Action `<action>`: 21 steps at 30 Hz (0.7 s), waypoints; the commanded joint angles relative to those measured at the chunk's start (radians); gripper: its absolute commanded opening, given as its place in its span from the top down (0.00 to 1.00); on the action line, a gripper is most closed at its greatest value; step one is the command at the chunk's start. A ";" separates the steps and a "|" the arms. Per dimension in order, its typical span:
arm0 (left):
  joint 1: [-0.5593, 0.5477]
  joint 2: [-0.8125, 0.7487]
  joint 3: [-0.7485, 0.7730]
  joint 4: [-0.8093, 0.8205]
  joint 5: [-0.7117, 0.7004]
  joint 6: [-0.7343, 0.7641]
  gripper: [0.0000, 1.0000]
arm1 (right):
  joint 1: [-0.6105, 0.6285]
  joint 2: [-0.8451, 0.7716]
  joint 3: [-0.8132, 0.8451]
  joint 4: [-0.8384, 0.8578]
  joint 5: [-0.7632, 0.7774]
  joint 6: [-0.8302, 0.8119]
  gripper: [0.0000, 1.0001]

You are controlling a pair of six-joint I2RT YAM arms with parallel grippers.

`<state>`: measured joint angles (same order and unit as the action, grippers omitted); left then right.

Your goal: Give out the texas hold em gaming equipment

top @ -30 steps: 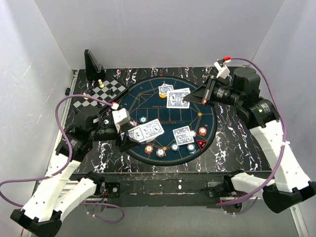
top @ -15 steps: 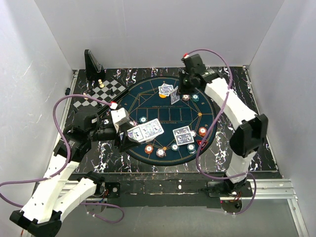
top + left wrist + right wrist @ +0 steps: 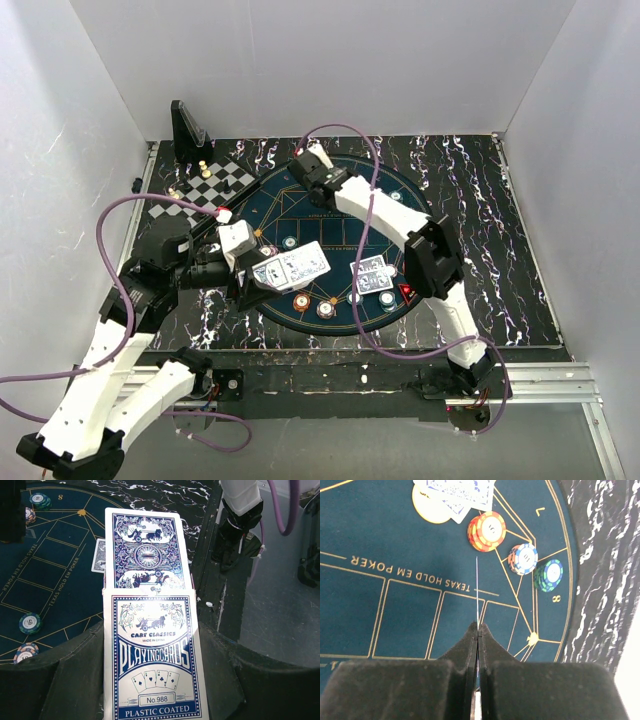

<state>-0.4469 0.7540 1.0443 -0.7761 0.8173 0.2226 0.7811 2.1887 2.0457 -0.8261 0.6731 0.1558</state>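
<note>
Two arms: both loaded; right arm [image 3: 385,215] reaches across the poker mat [image 3: 320,225], left arm [image 3: 185,262] sits at its 8 o'clock rim.
Right jaws: together on a single playing card [image 3: 477,587], seen edge-on as a thin line.
Change: a second ago these jaws were at the mat's 1 o'clock side among dealt cards; now they hang over 11 o'clock with one card lifted away, so a deal to another seat seems under way.
Left jaws: clamped on the card box [image 3: 152,660], one blue-backed card [image 3: 147,550] protruding from its top.
Chips: orange chip [image 3: 486,531], white chip [image 3: 522,559] and green chip [image 3: 549,575] lie at 1 o'clock of the held card.
Surface: round dark-blue mat, gold-lined, on a black marbled tabletop [image 3: 480,200]; chessboard [image 3: 205,190] at 10 o'clock.
Room: plain white walls [image 3: 300,70].
</note>
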 commanded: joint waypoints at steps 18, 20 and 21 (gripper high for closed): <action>0.005 -0.019 0.057 -0.022 0.026 -0.026 1.00 | 0.195 0.289 0.120 0.028 0.039 0.056 0.99; 0.005 -0.022 0.056 -0.023 0.022 -0.023 1.00 | 0.198 0.255 0.075 0.044 -0.028 0.100 0.99; 0.005 -0.021 0.053 -0.023 0.020 -0.022 1.00 | 0.199 0.237 0.045 0.065 -0.062 0.112 0.99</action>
<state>-0.4469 0.7368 1.0653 -0.8158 0.8230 0.2050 0.9852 2.4912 2.1338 -0.7692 0.7647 0.1375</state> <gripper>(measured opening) 0.641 0.023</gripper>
